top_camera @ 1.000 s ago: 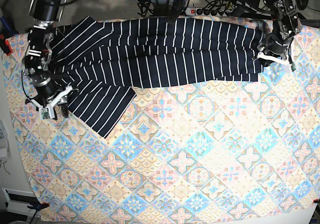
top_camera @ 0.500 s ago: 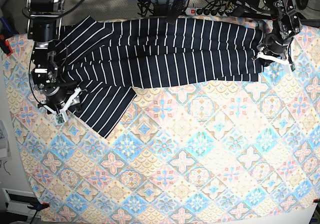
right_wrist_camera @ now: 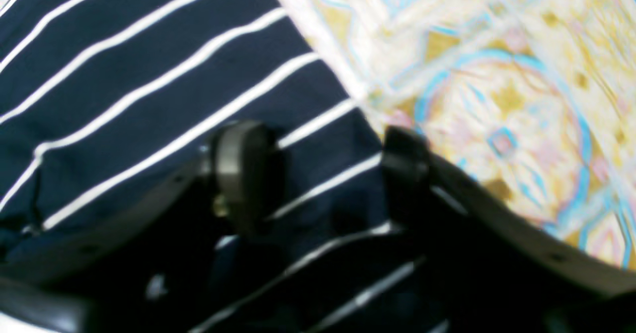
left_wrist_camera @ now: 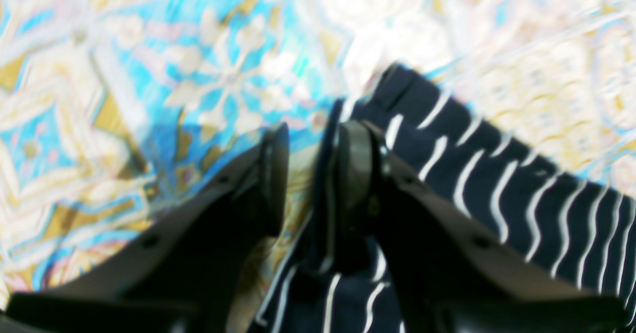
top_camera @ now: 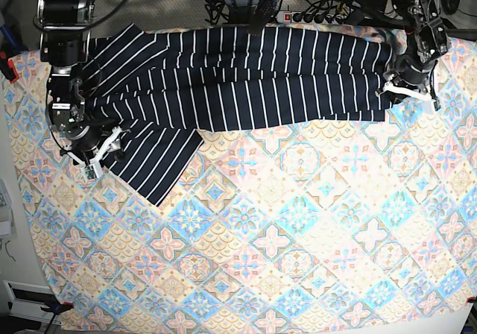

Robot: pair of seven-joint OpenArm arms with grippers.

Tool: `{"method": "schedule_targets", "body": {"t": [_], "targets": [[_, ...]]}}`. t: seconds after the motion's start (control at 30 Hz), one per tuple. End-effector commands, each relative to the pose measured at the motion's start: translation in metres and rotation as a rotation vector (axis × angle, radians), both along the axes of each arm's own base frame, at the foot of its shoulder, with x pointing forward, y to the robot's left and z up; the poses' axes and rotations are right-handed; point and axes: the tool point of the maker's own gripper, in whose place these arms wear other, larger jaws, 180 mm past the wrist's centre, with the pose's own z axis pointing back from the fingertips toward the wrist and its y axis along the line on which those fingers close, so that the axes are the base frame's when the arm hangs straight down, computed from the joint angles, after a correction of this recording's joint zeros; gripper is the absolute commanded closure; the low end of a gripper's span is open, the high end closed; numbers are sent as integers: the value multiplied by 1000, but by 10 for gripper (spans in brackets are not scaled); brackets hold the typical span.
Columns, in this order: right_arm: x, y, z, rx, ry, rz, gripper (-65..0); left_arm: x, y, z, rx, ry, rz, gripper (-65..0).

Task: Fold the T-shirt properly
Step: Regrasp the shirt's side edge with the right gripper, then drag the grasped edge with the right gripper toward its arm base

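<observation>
The dark navy pinstriped T-shirt [top_camera: 253,73] lies spread along the far edge of the table, one sleeve [top_camera: 153,159] pointing down-left. My right gripper [top_camera: 101,153] is at the sleeve's left edge. In the right wrist view it [right_wrist_camera: 323,139] is open, its jaws wide apart over the shirt [right_wrist_camera: 124,74] near the shirt's edge. My left gripper [top_camera: 408,88] is at the shirt's right hem corner. In the left wrist view it [left_wrist_camera: 315,134] has a narrow gap, with the shirt [left_wrist_camera: 497,184] edge between the jaws, against the right finger [left_wrist_camera: 354,174]. The left finger stands apart from the fabric.
A pastel blue, pink and cream tile-patterned cloth [top_camera: 298,237] covers the whole table under the shirt. Cables and a power strip [top_camera: 313,15] lie behind the far edge. Red clamps [top_camera: 7,69] hold the cloth at the left edge.
My right gripper has shifted right onto the sleeve's left edge and turned a little. My left gripper has barely moved at the hem corner. The shirt lies as before.
</observation>
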Motion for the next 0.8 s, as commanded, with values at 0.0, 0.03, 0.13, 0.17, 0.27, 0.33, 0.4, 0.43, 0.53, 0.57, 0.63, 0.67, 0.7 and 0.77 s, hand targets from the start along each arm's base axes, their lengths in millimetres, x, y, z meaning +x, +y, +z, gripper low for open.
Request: {"method": "schedule_targets", "body": {"t": [0.0, 0.03, 0.13, 0.17, 0.27, 0.33, 0.4, 0.43, 0.53, 0.57, 0.63, 0.67, 0.7, 0.77], "targets": [[0, 3, 1, 0, 9, 31, -253, 8, 6, 11, 21, -41, -3, -174], [0, 4, 2, 2, 9, 35, -197, 9, 6, 12, 21, -43, -3, -173], [1, 4, 4, -1, 3, 35, -43, 9, 6, 12, 21, -43, -3, -173], [2, 4, 5, -2, -2, 38, 0, 9, 6, 12, 21, -43, -3, -173], [9, 9, 20, -10, -50, 59, -3, 9, 6, 12, 21, -43, -3, -173], [0, 11, 25, -15, -73, 69, 0, 9, 7, 12, 22, -43, -4, -173], [-2, 9, 38, -27, -113, 67, 0, 9, 7, 12, 23, -44, -3, -173], [-7, 8, 44, -36, -127, 69, 0, 9, 7, 12, 23, -44, -3, -173], [-17, 7, 55, -70, -134, 78, 0, 10, 7, 12, 23, -46, -3, -173], [-19, 9, 58, -76, -141, 86, 0, 10, 7, 12, 23, -46, -3, -173], [-22, 12, 63, -85, -148, 99, 0, 10, 7, 12, 23, -46, -3, -173], [-24, 13, 63, -91, -143, 104, 0, 10, 7, 12, 23, -46, -3, -173], [-26, 14, 66, -97, -144, 111, 0, 11, 7, 13, 23, -47, -3, -173], [-33, 14, 72, -117, -148, 117, 0, 16, 7, 15, 23, -60, -3, -173]]}}
